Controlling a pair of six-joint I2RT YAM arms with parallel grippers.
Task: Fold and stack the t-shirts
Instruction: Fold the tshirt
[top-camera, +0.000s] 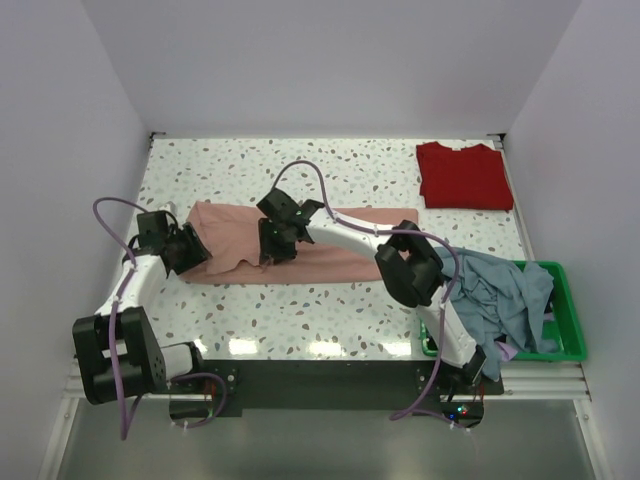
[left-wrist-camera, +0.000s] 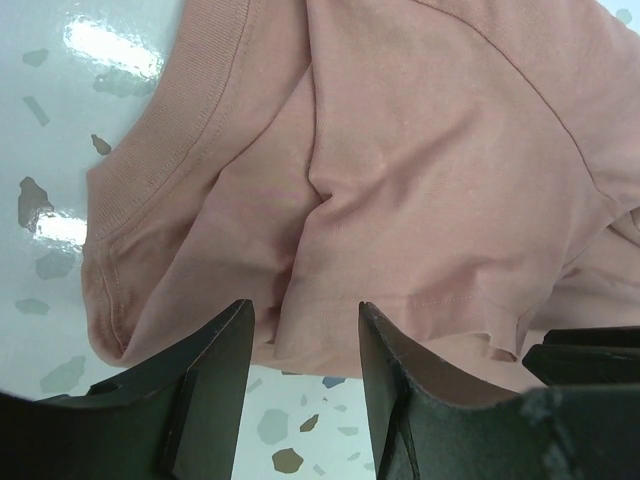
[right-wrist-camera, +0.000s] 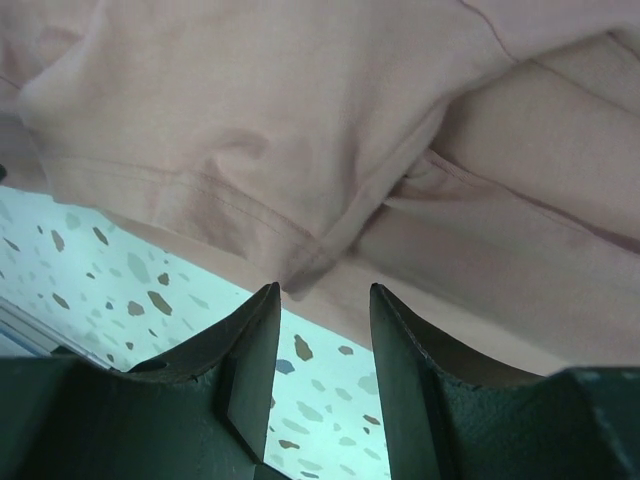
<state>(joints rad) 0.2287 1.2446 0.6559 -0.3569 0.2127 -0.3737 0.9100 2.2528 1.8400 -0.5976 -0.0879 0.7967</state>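
No readable text or labels anywhere

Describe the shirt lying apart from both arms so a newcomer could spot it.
On the white speckled table, look to the far right corner, beyond the green plastic basket. The deep red cotton t-shirt lies there flat and squared. Unlike the salmon-pink shirt mid-table and the blue-grey shirts heaped in the basket, it is neat and alone.

There were 2 arms (top-camera: 345, 232), 1 pink shirt (top-camera: 330, 262), 1 red shirt (top-camera: 465, 175), 1 green basket (top-camera: 570, 312) and 1 blue-grey heap (top-camera: 500, 290) of shirts.
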